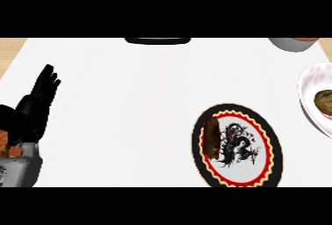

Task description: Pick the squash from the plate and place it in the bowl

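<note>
The left hand (40, 99) is resting at the left edge with fingers straight, pointing up, holding nothing. A brown, elongated thing, apparently the squash (211, 137), is lying on the plate's (272, 145) left side, while the white bowl (310, 94) is sitting at the right edge.
</note>
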Tool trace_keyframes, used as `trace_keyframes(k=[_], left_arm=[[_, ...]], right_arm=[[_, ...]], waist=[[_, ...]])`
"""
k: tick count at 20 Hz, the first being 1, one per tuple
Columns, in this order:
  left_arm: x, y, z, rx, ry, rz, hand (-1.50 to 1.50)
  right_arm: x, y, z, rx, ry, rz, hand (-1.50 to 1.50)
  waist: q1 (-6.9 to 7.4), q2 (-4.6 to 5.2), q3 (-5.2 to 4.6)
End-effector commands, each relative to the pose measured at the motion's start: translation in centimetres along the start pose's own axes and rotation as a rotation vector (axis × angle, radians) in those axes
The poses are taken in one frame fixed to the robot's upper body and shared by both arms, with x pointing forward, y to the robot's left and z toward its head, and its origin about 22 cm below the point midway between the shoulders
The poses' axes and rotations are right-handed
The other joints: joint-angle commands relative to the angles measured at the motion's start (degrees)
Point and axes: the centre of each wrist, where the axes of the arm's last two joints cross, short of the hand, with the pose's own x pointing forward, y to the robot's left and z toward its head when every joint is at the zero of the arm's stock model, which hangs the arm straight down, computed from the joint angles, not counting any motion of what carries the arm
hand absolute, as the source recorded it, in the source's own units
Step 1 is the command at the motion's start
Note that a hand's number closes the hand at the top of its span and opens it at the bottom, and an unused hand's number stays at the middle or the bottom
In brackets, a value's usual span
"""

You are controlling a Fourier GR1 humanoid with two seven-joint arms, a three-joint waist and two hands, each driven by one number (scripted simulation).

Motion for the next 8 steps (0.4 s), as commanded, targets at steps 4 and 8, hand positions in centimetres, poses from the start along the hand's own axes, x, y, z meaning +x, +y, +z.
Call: trace_keyframes(k=[4, 8], left_arm=[[0.5, -0.1, -0.4, 0.011, -0.003, -0.009, 0.00], [-0.2, -0.7, 0.4, -0.001, 0.013, 0.014, 0.00]], right_arm=[[0.7, -1.8, 1.7, 0.153, -0.123, -0.166, -1.50], [1.3, -2.5, 2.2, 0.166, -0.141, -0.209, -1.50]], waist=[[-0.68, 0.00, 0.29], [-0.30, -0.44, 0.31]])
